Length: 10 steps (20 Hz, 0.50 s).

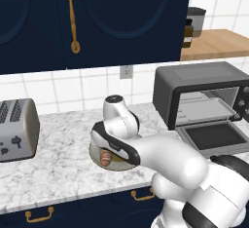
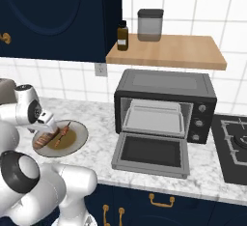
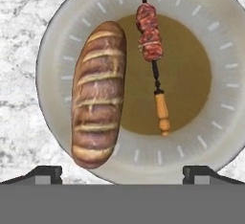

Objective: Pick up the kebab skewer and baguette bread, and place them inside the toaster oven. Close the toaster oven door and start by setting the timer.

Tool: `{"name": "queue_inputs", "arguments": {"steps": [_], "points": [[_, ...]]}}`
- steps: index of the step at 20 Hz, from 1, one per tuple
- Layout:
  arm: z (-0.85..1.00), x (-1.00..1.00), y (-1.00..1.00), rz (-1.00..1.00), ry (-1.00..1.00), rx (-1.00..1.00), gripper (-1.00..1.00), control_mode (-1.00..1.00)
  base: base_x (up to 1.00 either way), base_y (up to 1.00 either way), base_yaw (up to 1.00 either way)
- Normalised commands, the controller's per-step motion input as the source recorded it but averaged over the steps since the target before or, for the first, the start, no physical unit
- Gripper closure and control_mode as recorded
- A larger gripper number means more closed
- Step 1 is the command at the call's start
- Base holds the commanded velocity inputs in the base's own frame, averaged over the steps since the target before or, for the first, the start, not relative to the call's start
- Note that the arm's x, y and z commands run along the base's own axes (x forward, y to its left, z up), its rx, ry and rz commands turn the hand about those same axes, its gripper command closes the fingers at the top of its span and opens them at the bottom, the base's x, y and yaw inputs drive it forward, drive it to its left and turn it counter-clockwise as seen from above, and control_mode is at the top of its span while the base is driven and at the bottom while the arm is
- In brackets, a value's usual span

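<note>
Step in hand: picking the first food item off the plate (image 3: 57, 50); judging by the pictures, nothing has been lifted yet.
Tool: the tool (image 3: 122, 173) hangs above the plate with its jaws spread wide and nothing between them; the two dark tips show at the bottom edge of the hand view.
Bread: the bread (image 3: 98, 94) lies on the left half of the plate in the hand view, lengthwise, one end reaching the rim nearest the tips.
Skewer: the skewer (image 3: 152, 65) lies just beside the bread, roughly parallel, apart from it.
Oven: the oven (image 2: 166, 102) stands to the right on the worktop (image 1: 58, 168), well apart from the plate, its door (image 2: 152, 153) dropped flat and the tray (image 2: 154, 119) bare.
Doing it well: I would bring the jaws straight down across the loaf's middle, closing on its narrow width, so it lifts level; the tips sit wide enough to straddle it. The skewer likely needs a lower, more centred pinch, since it is thin.
Bread surface: rounded oblong, brown crust with pale cross slashes; probably firm enough to hold.
Skewer make: dark thin rod, reddish chunks bunched at one end, tan wooden handle at the other.
Plate: round, pale rim with short tick marks, brownish centre.
Worktop: white-grey marble pattern, flat.
Poor view: in the left base view the arm covers most of the plate, so the height above the food is hard to judge.
</note>
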Motion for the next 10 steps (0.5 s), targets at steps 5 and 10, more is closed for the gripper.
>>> {"name": "queue_inputs", "arguments": {"steps": [5,10], "points": [[-0.13,0.4,0.08,0.0,-0.02,0.0,-1.0,-1.0,0.0,0.0,0.0],[-0.3,0.26,0.17,-0.01,0.0,0.0,-1.0,-1.0,0.0,0.0,0.0]]}}
